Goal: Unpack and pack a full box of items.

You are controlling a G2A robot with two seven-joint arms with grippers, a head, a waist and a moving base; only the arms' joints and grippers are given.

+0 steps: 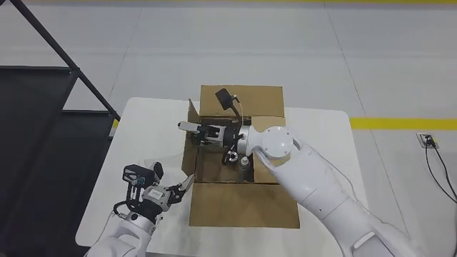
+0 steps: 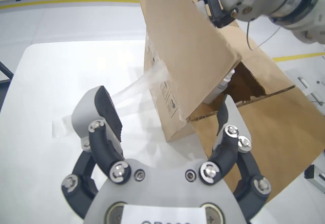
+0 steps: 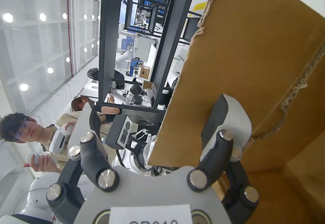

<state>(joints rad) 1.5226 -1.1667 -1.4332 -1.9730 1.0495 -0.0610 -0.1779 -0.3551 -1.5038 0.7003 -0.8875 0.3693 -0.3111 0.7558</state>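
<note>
An open cardboard box (image 1: 243, 213) stands mid-table with its flaps spread. Small bottles (image 1: 243, 161) sit inside, and their white caps (image 2: 226, 81) peek past the raised side flap (image 2: 185, 52). My right gripper (image 1: 191, 127) is at that flap's top edge, open, with one finger (image 3: 224, 118) on the flap's (image 3: 254, 57) inner face and the other (image 3: 92, 118) outside it. My left gripper (image 2: 165, 113) is open and holds nothing, low over the table near the box's front left corner (image 1: 184, 183). A strip of clear tape (image 2: 142, 85) hangs off the box's side wall.
The white table (image 1: 143, 135) has bare room left of the box. A black frame (image 1: 50, 50) and dark panel stand beyond the table's left edge. The front flap (image 2: 266, 133) is folded outward above the table.
</note>
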